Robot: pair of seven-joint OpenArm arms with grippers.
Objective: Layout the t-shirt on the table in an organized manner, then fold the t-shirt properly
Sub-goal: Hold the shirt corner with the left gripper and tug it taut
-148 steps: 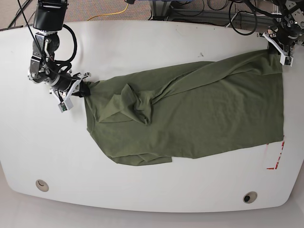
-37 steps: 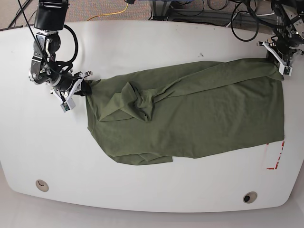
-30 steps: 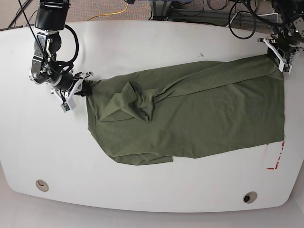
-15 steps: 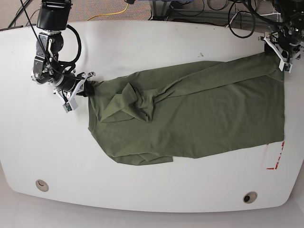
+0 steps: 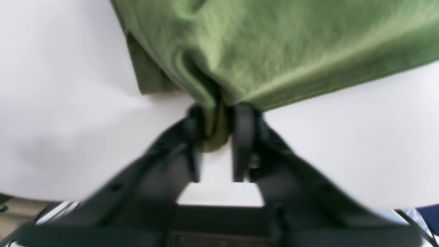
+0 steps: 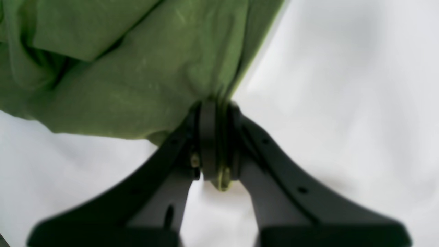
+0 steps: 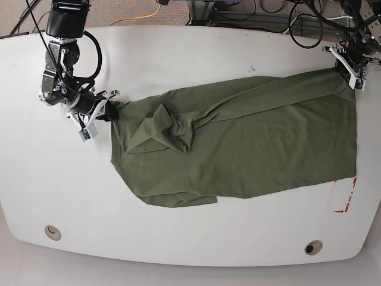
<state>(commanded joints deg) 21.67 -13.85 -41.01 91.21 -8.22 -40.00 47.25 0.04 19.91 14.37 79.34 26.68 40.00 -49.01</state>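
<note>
Layout stage, not finished; no fold started by my read.

Left wrist: left claw closed down on a bunched corner of the t-shirt, cloth pinched between the jaws just above the desk. A second layer shows under the top one at the left edge.

Right wrist: right claw nearly fully closed on a thin edge of the shirt, a small bit of fabric poking out below the jaws. Cloth beside it is rumpled and doubled over.

Base: shirt lies across the middle of the desk, pulled lengthwise between the two claws, right claw at the view's left end, left claw at the far right corner. Right half is fairly flat. Left half has a twisted lump near the centre and a flap turned over along the bottom edge. Red tape shows beside the shirt's lower right corner.

Remaining: clear the lump, flatten, then fold.
</note>
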